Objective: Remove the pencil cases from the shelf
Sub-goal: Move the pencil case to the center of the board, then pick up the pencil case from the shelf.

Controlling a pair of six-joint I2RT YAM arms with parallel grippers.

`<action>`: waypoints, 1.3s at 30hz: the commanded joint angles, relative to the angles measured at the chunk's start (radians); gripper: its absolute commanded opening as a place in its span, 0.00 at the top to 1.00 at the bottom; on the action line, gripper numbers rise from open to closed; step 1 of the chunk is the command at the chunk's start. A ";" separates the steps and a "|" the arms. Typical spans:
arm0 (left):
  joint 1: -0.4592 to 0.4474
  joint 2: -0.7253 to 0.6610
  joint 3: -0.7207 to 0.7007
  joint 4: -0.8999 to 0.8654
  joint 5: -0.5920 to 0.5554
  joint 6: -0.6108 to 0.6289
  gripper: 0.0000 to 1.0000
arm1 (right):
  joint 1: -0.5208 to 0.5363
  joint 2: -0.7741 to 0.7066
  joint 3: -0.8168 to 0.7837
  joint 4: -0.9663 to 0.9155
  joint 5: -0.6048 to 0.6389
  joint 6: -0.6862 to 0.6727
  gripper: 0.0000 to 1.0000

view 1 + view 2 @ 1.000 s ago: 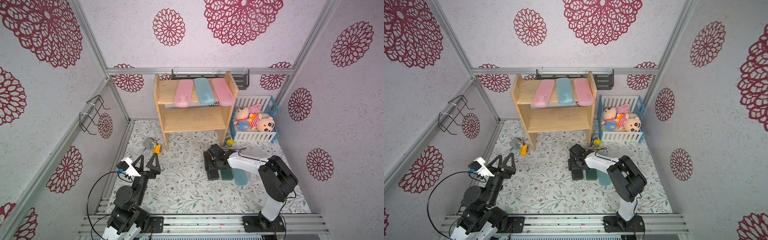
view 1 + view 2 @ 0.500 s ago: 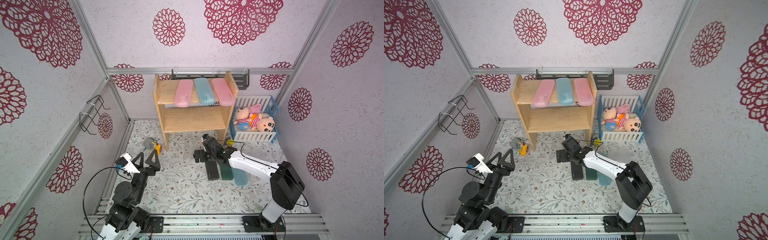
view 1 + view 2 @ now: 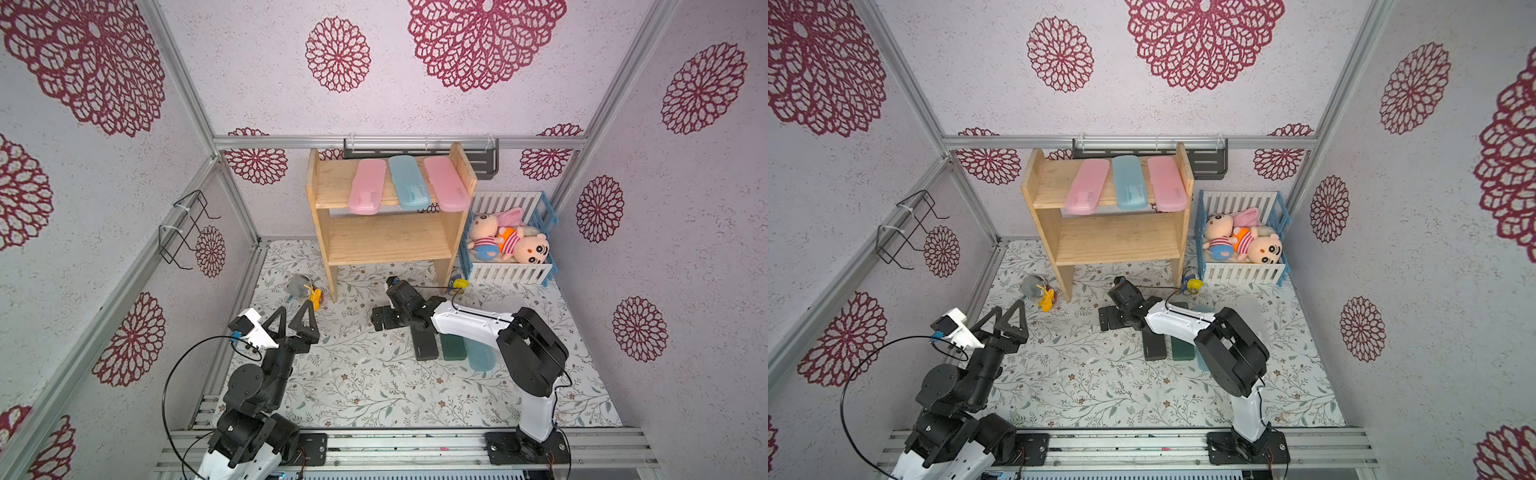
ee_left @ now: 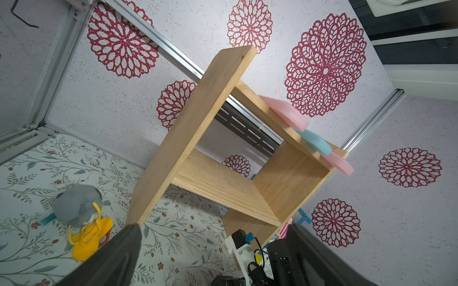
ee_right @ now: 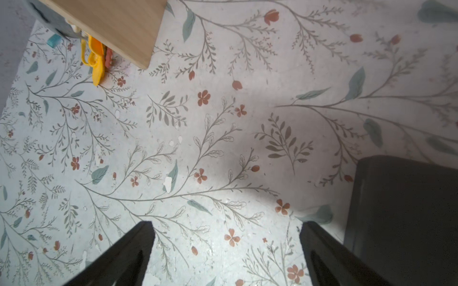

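Observation:
The pine shelf (image 3: 386, 241) stands at the back wall. On its top board lie three pencil cases: pink (image 3: 367, 187), light blue (image 3: 408, 183), pink (image 3: 444, 183); its lower board is bare. On the mat lie a black case (image 3: 424, 345), a dark green one (image 3: 453, 347) and a light blue one (image 3: 480, 357), partly under my right arm. My right gripper (image 3: 377, 319) is open and empty just left of the black case (image 5: 401, 218). My left gripper (image 3: 294, 309) is open, raised at the front left, and faces the shelf (image 4: 223, 178).
A white-and-blue crib (image 3: 509, 274) with plush toys stands right of the shelf. A grey and yellow toy (image 3: 305, 289) lies by the shelf's left leg, and a small yellow thing (image 3: 459, 284) by its right leg. A dark rack (image 3: 482, 158) hangs behind the shelf.
My right gripper has opened a little wider and moved left away from the black case on the mat. The left arm has shifted only slightly.

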 commanded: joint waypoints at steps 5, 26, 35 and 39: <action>-0.004 -0.040 0.011 -0.040 -0.025 0.010 0.03 | -0.016 -0.014 -0.062 0.077 0.033 0.029 0.01; -0.005 0.346 0.144 0.261 0.130 -0.485 0.03 | -0.054 -0.238 -0.202 0.103 0.068 -0.002 0.01; -0.009 0.665 0.435 0.349 0.201 -0.671 0.03 | -0.057 -0.425 -0.202 0.091 0.038 -0.011 0.01; -0.008 0.764 0.543 0.311 0.175 -0.688 0.03 | -0.068 -0.478 -0.220 0.054 0.046 -0.018 0.01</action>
